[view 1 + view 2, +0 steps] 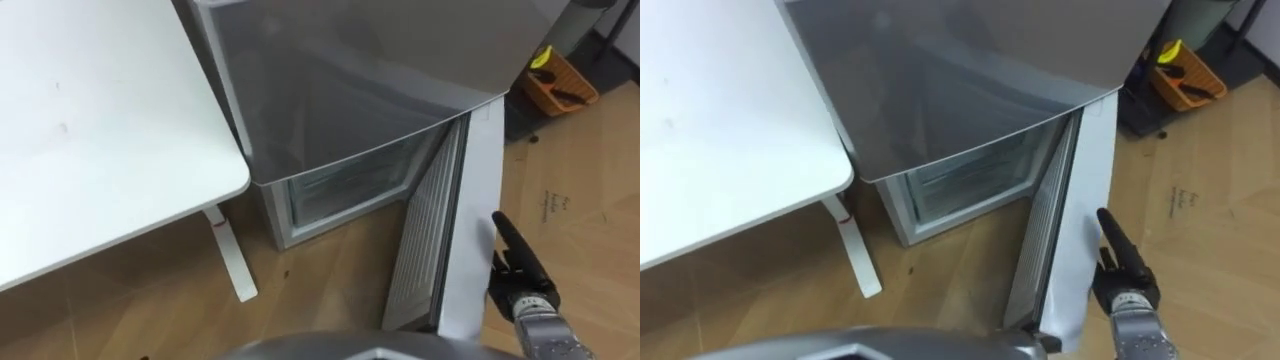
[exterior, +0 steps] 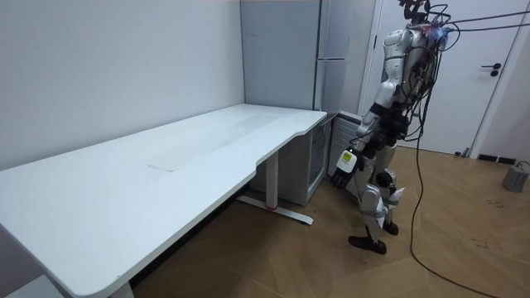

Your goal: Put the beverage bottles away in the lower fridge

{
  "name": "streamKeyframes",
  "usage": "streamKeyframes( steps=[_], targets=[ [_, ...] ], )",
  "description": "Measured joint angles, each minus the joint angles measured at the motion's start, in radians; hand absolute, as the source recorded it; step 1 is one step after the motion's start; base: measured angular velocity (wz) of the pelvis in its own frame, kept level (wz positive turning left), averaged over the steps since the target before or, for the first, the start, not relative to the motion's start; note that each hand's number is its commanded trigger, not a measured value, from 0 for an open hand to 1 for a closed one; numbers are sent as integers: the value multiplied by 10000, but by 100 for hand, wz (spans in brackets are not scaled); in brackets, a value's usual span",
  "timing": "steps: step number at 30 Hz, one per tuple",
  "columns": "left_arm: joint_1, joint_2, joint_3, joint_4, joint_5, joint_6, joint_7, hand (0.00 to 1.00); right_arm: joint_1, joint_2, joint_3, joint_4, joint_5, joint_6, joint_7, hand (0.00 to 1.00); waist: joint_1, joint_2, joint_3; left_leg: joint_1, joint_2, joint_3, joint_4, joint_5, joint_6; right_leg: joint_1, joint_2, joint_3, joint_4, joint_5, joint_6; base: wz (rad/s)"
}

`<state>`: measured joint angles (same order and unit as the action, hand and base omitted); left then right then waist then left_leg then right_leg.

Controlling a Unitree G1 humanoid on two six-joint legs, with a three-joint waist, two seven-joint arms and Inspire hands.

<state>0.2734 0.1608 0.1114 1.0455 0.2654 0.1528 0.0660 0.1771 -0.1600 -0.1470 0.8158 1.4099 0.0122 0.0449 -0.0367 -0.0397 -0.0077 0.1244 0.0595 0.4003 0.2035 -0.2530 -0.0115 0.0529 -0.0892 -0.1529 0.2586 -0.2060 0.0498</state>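
Fridge door [image 1: 475, 220] open, seemingly towards robot.

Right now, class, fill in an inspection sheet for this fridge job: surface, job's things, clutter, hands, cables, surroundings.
Surface: white table, left of the fridge.
Job's things: fridge with its lower door swung open; drinks, nothing seen.
Clutter: orange basket holding yellow and black items, on the floor beyond the fridge; handwritten marks on the floor.
Hands: right hand, fingers straight, at the lower door's outer edge, contact unclear; the room view shows a low hand by the fridge, side unclear.
Cables: black ones from the robot's back, down across the floor.
Surroundings: wood floor; white room door.
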Motion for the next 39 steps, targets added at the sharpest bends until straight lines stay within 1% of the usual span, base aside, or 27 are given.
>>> streamKeyframes(
  steps=[1, 3, 4, 5, 8, 10, 11, 12, 13, 14, 17, 18, 19, 20, 21, 22, 24, 26, 28, 29, 30, 31, 32, 33, 34, 36, 39],
  targets=[
    [9, -6, -47, 3, 4, 0, 0, 0, 0, 5, 62, 3, 55, -5, 13, 0, 45, 26, -2, -7, 3, -15, 1, 0, 0, 5, 5, 0, -10, 4, -1, 0],
    [-17, -19, -425, 5, 14, 8, -9, 0, -3, 88, 504, -2, 62, -219, 30, 0, 209, 31, -20, -76, 10, -56, 23, 30, 15, 31, 13, -34, -18, 43, -9, 3],
    [-23, -34, -478, 17, 13, 30, -16, 0, -12, 94, 596, -3, 80, -250, 42, 0, 238, 15, -15, -88, 10, -79, 24, 45, 16, 32, 11, -59, -20, 48, -14, 13],
    [-72, -94, -593, 59, 8, 110, -49, 0, -17, 121, 682, 41, 104, -449, 25, 0, 296, 27, 1, -103, -5, -158, 33, 67, 27, 46, -2, -131, -30, 63, -20, 14],
    [-156, -168, -786, 103, 37, 306, -110, 0, -14, 92, 903, 160, 200, -506, -8, 0, 475, -36, 35, -146, -5, -284, 78, 71, 34, 133, -8, -226, -50, 74, -21, 12],
    [-169, -173, -945, 113, 38, 428, -109, 0, -12, 86, 1119, 159, 208, -792, -100, 0, 546, -34, 42, -249, 12, -364, 168, 70, 37, 121, -19, -315, -44, 77, -25, 14],
    [-247, -154, -1117, 110, 42, 514, -139, 0, -12, 67, 1301, 158, 194, -1023, -165, 0, 619, -46, 66, -325, 36, -445, 238, 69, 38, 117, -17, -412, -54, 103, -53, 11],
    [-341, -149, -1287, 119, 36, 610, -197, 0, -13, 43, 1432, 158, 203, -1192, -271, 0, 764, -55, 111, -365, 64, -468, 295, 70, 37, 112, 1, -426, -61, 126, -74, 11],
    [-395, -157, -1440, 151, 35, 684, -289, 0, -13, -16, 1635, 158, 209, -1332, -326, 0, 848, -37, 130, -426, 105, -488, 351, 69, 36, 104, 25, -447, -77, 157, -92, 0],
    [-415, -168, -1480, 190, 35, 703, -322, 0, -12, -37, 1681, 158, 210, -1394, -342, 0, 925, -27, 137, -449, 146, -487, 360, 69, 35, 83, 33, -447, -78, 173, -103, 0],
    [-653, -218, -1726, 558, 6, 822, -310, 0, -13, -56, 1931, 41, 422, -1831, -537, 0, 1291, 21, 168, -631, 177, -426, 406, 115, 3, -203, 56, -407, -8, 252, -169, -10],
    [-681, -250, -1944, 686, 7, 870, -288, 0, -14, -56, 2041, -85, 554, -2026, -599, 0, 1382, 97, 211, -703, 206, -386, 498, 104, -10, -335, 89, -377, -12, 307, -200, -18],
    [-718, -288, -1984, 755, 8, 896, -285, 0, -14, -54, 2072, -139, 616, -2115, -605, 0, 1466, 138, 227, -751, 231, -332, 535, 103, -12, -389, 97, -377, -4, 331, -213, -30],
    [-732, -316, -2070, 785, -6, 1008, -279, 0, -14, -55, 2266, -293, 794, -2258, -642, 0, 1722, 195, 226, -802, 321, -240, 585, 106, -17, -556, 129, -363, 3, 410, -253, -45],
    [-657, -270, -2168, 778, -55, 1045, -248, 0, -65, -11, 2709, -520, 958, -2369, -679, 0, 2005, 222, 244, -816, 325, -191, 601, 124, -25, -679, 212, -211, 11, 459, -311, -50],
    [-630, -245, -2237, 773, -139, 1074, -220, 0, -141, 13, 2938, -594, 1040, -2415, -719, 0, 2117, 224, 244, -816, 324, -212, 600, 125, -33, -741, 255, -102, 30, 456, -330, -53],
    [-536, -225, -2336, 780, -269, 1097, -145, 0, -721, 105, 4044, -631, 1292, -2401, -773, 0, 2398, 277, 242, -881, 317, -476, 616, 147, -41, -875, 424, 137, -7, 485, -428, -36],
    [-499, -246, -2353, 778, -371, 1075, -167, 0, -1249, 248, 4696, -629, 1344, -2247, -672, 0, 2378, 364, 248, -964, 325, -675, 648, 197, -45, -907, 464, 98, -13, 502, -496, 5],
    [-501, -330, -2359, 767, -348, 1004, -191, 0, -1726, 452, 5081, -682, 1360, -1900, -225, 0, 2344, 537, 233, -969, 300, -950, 640, 233, -69, -796, 451, -76, -25, 459, -532, 30],
    [-470, -341, -2361, 761, -352, 976, -208, 0, -1789, 475, 5164, -818, 1378, -1746, -120, 0, 2342, 548, 216, -968, 287, -1029, 643, 241, -79, -763, 437, -139, -25, 431, -537, 30],
    [-472, -350, -2367, 708, -359, 938, -244, 0, -1819, 537, 5325, -1221, 1389, -1475, 30, 0, 2360, 568, 202, -941, 270, -1089, 631, 260, -93, -725, 419, -177, -20, 372, -535, 19],
    [-476, -355, -2365, 697, -366, 914, -266, 0, -1876, 532, 5444, -1394, 1424, -1355, 84, 0, 2369, 594, 190, -934, 265, -1103, 618, 264, -100, -720, 411, -211, -11, 354, -541, 13],
    [-468, -359, -2377, 699, -375, 890, -285, 0, -2021, 670, 5641, -1628, 1553, -1098, 241, 0, 2365, 617, 187, -925, 252, -1118, 593, 282, -110, -718, 409, -244, 6, 318, -544, 4],
    [-513, -352, -2441, 683, -379, 885, -282, 0, -2115, 789, 5830, -1744, 1607, -908, 302, 0, 2358, 661, 157, -888, 211, -1168, 539, 288, -107, -721, 413, -240, 35, 276, -533, 0],
    [-500, -348, -2482, 683, -379, 880, -279, 0, -2067, 821, 5832, -1760, 1642, -935, 330, 0, 2349, 656, 160, -866, 177, -1231, 514, 287, -103, -723, 409, -239, 65, 253, -527, -7],
    [-539, -345, -2660, 684, -379, 878, -289, 0, -2077, 736, 5846, -1737, 1656, -543, 326, 0, 2366, 571, 189, -869, 70, -1302, 517, 255, -56, -907, 336, -103, 354, 153, -492, -15],
    [-830, -343, -2711, 654, -390, 877, -307, 0, -2339, 744, 5768, -1739, 1674, -284, 324, 0, 2365, 451, 184, -980, -56, -1240, 524, 219, 16, -1250, 229, 78, 678, 105, -442, -20]
  ],
)
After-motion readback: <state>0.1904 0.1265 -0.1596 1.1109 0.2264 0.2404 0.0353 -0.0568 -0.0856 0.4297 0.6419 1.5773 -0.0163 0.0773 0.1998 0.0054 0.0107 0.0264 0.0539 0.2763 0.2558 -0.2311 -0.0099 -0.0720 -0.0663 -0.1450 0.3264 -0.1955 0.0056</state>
